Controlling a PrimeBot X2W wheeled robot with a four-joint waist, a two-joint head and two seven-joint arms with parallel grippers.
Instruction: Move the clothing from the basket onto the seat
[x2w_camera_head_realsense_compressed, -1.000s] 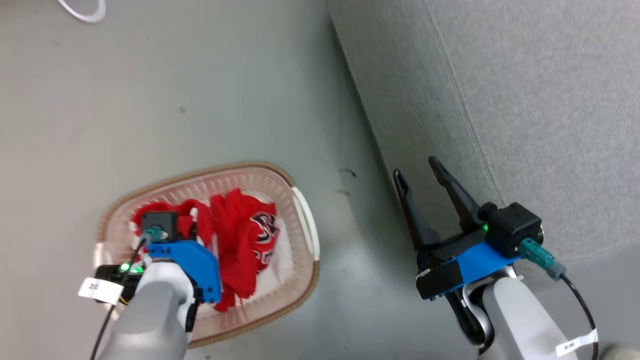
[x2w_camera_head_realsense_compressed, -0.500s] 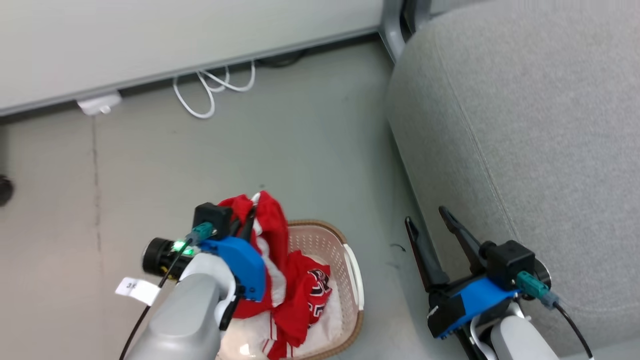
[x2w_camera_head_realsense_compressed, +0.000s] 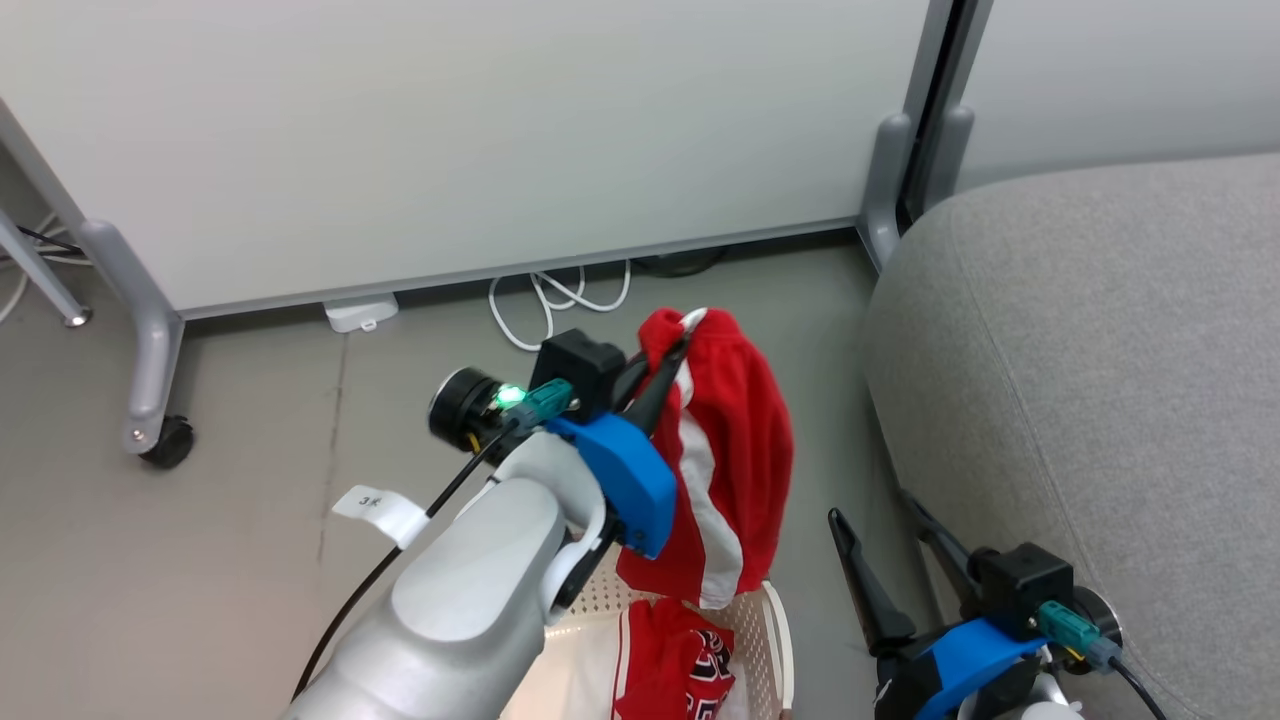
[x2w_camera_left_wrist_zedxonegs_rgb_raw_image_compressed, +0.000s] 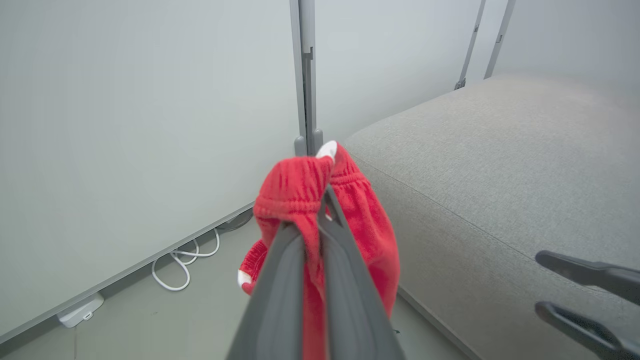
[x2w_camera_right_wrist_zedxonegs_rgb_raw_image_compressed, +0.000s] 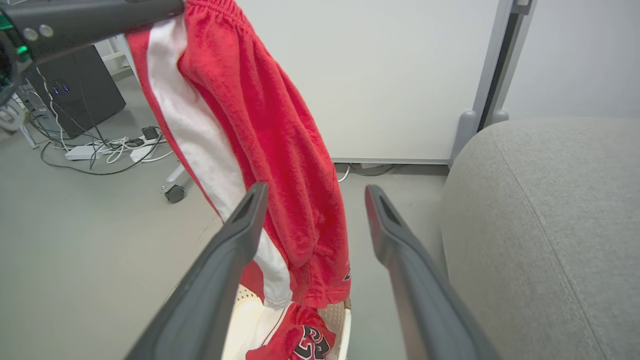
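My left gripper is shut on the waistband of red clothing with a white side stripe. The garment hangs free, its hem just above the basket. In the left wrist view the closed fingers pinch the bunched red fabric. A red jersey with black-and-white lettering lies in the basket. My right gripper stands open and holds nothing, low beside the grey seat. In the right wrist view the hanging clothing is ahead of my open right gripper, with the seat to its right.
White partition panels on grey posts with a castor stand behind the basket. White cables and a power strip lie at their foot. A dark computer case and more cables sit further left.
The head camera has tilted up from the floor to the wall. My left gripper has lifted the striped red garment up out of the basket. The right gripper stays open by the seat.
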